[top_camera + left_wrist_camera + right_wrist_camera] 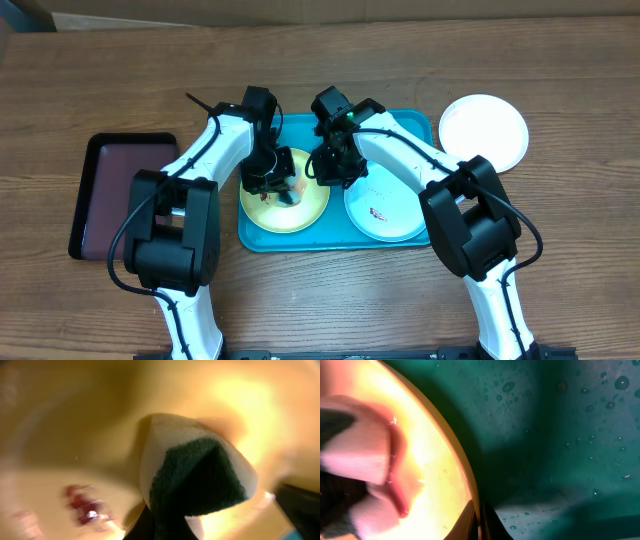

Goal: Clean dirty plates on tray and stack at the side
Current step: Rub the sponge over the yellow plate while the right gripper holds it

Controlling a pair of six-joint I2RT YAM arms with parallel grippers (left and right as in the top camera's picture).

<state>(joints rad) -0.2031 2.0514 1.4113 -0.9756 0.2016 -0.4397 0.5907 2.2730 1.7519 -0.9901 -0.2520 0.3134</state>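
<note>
Yellow-green plate in left half of turquoise tray, red smear on it. Left gripper clamped on green-white sponge, sponge pressed against plate. Right gripper pinched narrow on plate's rim. Pale plate beside it on tray. White plate on table, off tray.

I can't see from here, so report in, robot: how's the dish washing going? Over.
Left hand shut on sponge, on yellow plate. Right hand pinching its rim. Red smear on plate. Nothing blocking.
</note>
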